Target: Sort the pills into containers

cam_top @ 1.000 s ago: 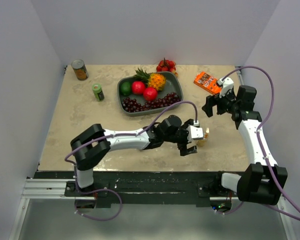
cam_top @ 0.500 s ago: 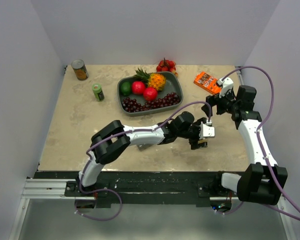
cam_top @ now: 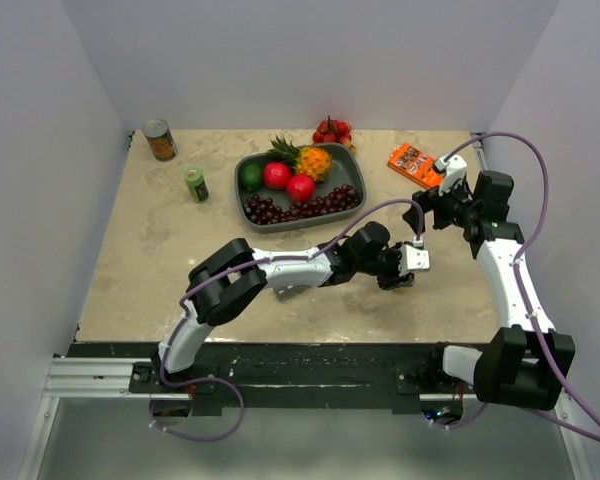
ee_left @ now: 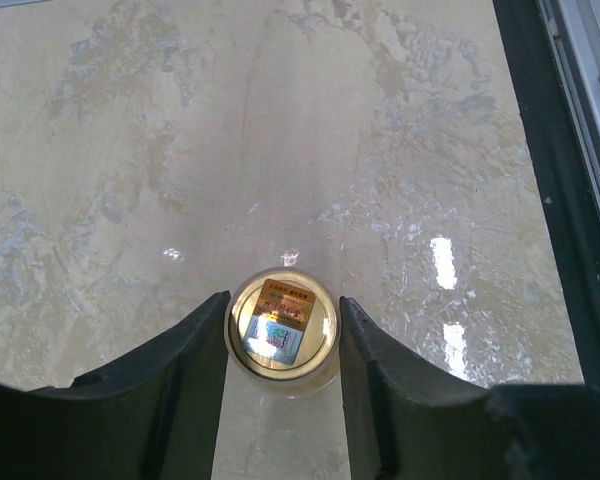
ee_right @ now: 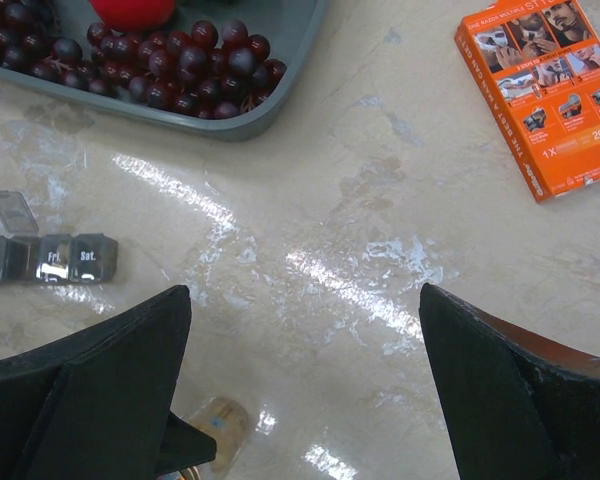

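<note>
Left claw (ee_left: 283,303) is clamped on one small round clear plastic pill bottle with a gold label (ee_left: 282,330). One dark finger presses against each side, and the bottle stands on the beige marbled tabletop (ee_left: 130,150). Beyond it and to its right I see my right claw (ee_right: 305,300) spread wide, gripping nothing. Nearer me and left of that claw lies one dark-grey plastic pill-box strip (ee_right: 55,258): I count four compartments, one lid raised, the rest cut off by the frame. Just past the strip sits one grey plastic fruit tray (ee_right: 280,95) with one bunch of dark grapes (ee_right: 180,65), two red fruits (cam_top: 276,175), one lime (cam_top: 251,177) and one pineapple (cam_top: 310,160). Ahead and right of the right claw lies one flat orange cardboard box (ee_right: 550,90). Farthest off, far left, stand one tin can (cam_top: 159,139) and one small green bottle (cam_top: 196,184).
</note>
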### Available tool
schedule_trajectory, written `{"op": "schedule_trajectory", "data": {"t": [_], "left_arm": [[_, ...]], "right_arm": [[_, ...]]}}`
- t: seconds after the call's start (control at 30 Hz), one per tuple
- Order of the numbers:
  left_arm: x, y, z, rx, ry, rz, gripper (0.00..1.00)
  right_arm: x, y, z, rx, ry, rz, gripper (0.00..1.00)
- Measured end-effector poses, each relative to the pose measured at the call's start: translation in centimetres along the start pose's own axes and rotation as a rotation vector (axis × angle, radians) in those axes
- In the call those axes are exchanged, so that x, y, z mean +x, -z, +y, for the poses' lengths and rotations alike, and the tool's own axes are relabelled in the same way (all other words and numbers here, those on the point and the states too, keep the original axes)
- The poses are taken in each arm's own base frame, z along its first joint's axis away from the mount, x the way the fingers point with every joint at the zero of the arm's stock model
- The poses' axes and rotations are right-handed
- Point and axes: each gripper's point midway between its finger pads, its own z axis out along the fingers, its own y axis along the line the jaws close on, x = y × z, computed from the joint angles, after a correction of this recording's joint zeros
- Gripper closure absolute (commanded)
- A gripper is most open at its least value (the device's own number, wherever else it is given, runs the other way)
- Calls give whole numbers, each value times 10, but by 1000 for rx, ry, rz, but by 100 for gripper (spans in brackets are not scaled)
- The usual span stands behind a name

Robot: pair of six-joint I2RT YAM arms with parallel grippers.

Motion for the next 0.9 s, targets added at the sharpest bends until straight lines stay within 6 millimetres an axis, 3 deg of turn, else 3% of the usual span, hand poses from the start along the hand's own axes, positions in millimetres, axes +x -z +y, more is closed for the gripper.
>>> {"op": "schedule_trajectory", "data": {"t": [0.07, 0.23, 0.33, 0.43, 0.67, 0.77, 0.9], "left_arm": [[1, 0, 1, -2, 13, 1, 100], [4, 9, -2, -21, 79, -2, 100], [9, 32, -8, -58, 158, 9, 100], [3, 76, -14, -121, 259, -6, 100], [-60, 210, -31, -301, 419, -280, 100], [-59, 258, -48, -351, 503, -376, 100], [-33, 294, -66, -406, 620, -438, 100]], "right_arm": [[0, 0, 0, 0, 1, -2, 1], [2, 0, 1, -6, 1, 1, 1], [3, 0, 4, -30, 12, -2, 1], [2, 3, 13, -75, 39, -18, 1], [-6, 21, 53, -247, 190, -120, 1], [-6, 35, 77, -358, 304, -165, 1], [-2, 56, 111, -524, 454, -197, 1]]}}
